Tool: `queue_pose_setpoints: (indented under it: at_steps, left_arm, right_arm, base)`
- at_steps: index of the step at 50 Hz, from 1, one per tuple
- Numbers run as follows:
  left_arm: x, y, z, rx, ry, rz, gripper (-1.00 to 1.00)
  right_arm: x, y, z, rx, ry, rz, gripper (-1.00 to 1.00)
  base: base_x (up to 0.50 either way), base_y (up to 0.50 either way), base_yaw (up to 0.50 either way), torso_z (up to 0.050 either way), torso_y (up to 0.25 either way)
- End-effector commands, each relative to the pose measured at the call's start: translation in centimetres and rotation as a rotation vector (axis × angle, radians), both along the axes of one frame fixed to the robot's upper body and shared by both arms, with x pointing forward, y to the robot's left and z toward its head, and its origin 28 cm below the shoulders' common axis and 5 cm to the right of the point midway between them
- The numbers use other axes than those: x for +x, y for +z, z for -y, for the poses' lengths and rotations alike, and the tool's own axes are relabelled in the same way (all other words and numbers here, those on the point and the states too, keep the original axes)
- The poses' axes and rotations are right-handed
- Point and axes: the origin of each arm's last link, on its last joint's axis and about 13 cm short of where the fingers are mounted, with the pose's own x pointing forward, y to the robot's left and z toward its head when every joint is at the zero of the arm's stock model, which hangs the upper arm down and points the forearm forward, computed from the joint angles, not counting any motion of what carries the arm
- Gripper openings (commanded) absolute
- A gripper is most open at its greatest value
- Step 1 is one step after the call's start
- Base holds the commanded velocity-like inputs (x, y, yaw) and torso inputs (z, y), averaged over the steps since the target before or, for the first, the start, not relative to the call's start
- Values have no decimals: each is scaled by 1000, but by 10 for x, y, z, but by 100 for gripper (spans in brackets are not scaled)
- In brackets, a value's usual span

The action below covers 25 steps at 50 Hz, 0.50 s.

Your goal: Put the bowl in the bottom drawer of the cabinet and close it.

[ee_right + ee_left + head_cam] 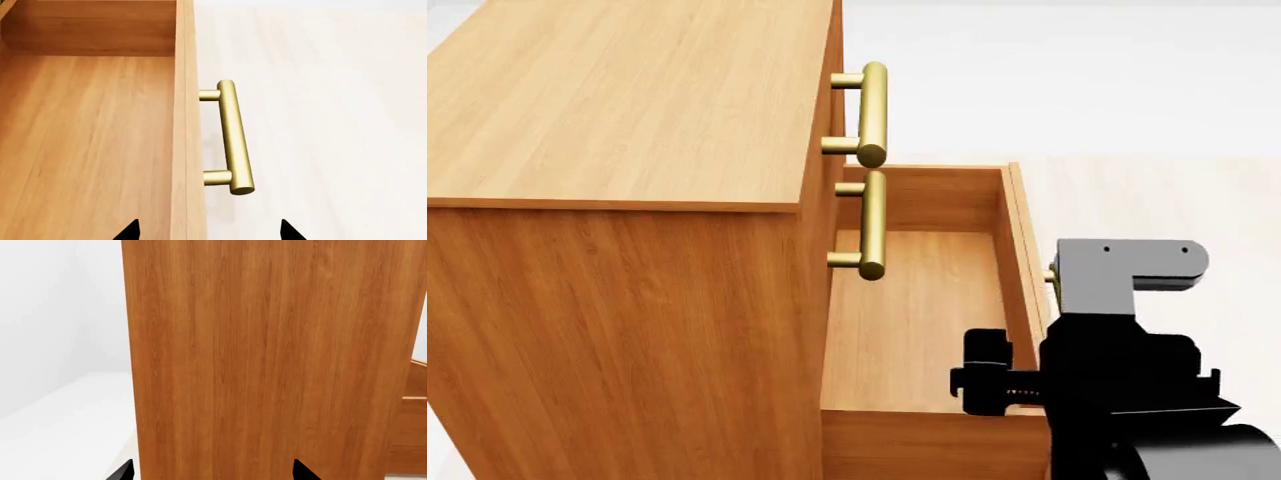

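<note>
The bowl is out of view in every frame. In the head view the orange-brown cabinet (627, 200) fills the left, and its bottom drawer (914, 320) stands pulled out with nothing inside. My right arm (1121, 380) hangs over the drawer's front panel. In the right wrist view my right gripper (210, 232) is open, one fingertip over the drawer's inside and the other outside the front panel (185, 125), short of the brass handle (233, 137). My left gripper (213, 475) is open, facing the cabinet's plain side (267, 360) at close range.
The brass handles of the two upper drawers (874, 115) (872, 225) jut out over the open drawer. Pale floor (333, 125) lies beyond the drawer front and white floor (67, 415) beside the cabinet.
</note>
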Motion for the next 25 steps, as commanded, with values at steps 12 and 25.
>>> queue_pose_setpoints:
  at_steps: [12,25]
  left_arm:
    - [0,1,0,-2,-1,1,100]
    - [0,0,0,-1,-1,1,100]
  right_arm:
    - [8,-11,8,-19,-68,-40,100]
    - [11,-17,16,-31,-113,-43,100]
  base:
    - [0,0,0,0,0]
    - [0,0,0,0,0]
